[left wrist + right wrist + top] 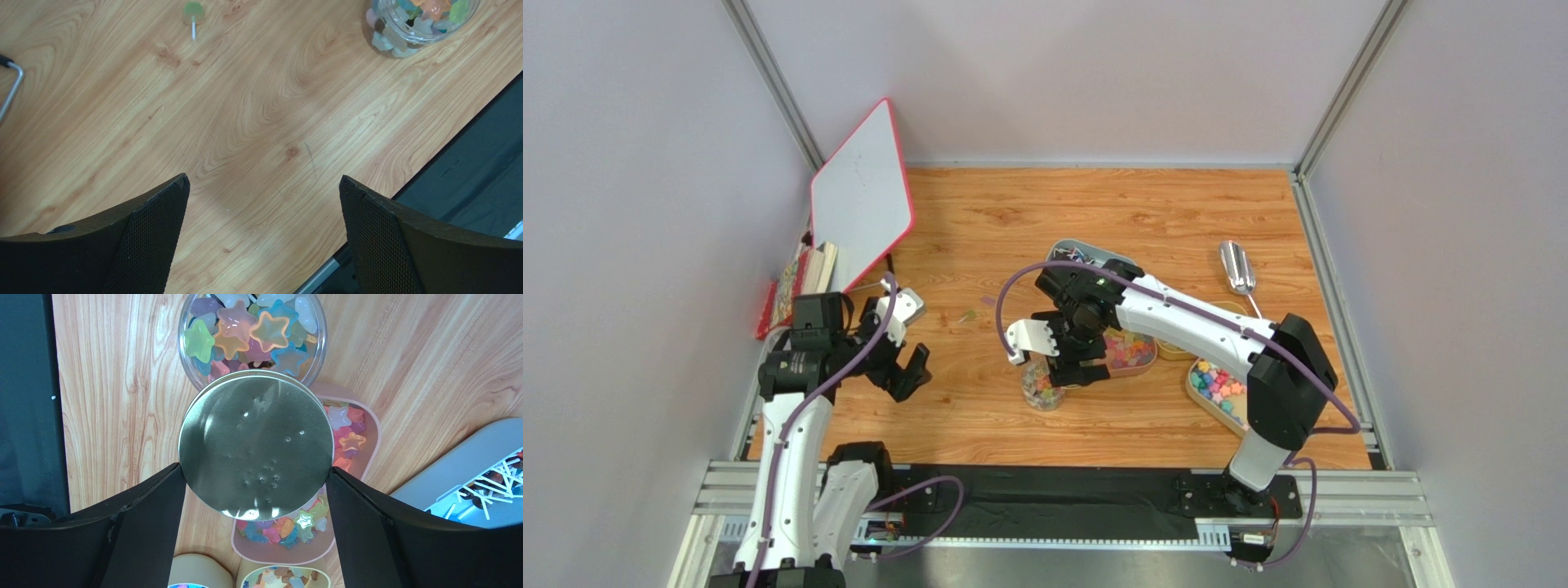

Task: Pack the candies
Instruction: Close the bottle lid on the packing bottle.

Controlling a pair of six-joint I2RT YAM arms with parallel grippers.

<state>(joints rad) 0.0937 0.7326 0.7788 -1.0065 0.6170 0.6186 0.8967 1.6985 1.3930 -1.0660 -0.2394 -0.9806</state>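
The wooden table [1136, 233] carries a red-edged whiteboard [863, 196] propped at its far left. The left gripper [263, 184] hangs over bare wood, its 2 fingers spread wide with nothing between them. The right gripper [255, 470] is near the table's middle, its fingers pressed against opposite edges of a round metal lid [256, 453], held flat. A grey tray [442, 471] of white sticks lies to one side. A pink tray [373, 441] sits under the lid and just beside a clear jar [1041, 390]. The candies [270, 331], translucent stars in many colours, fill the jar; more lie in the pink tray. The lid overlaps the jar's mouth only at the near rim. A green lollipop [194, 12] lies alone on the wood.
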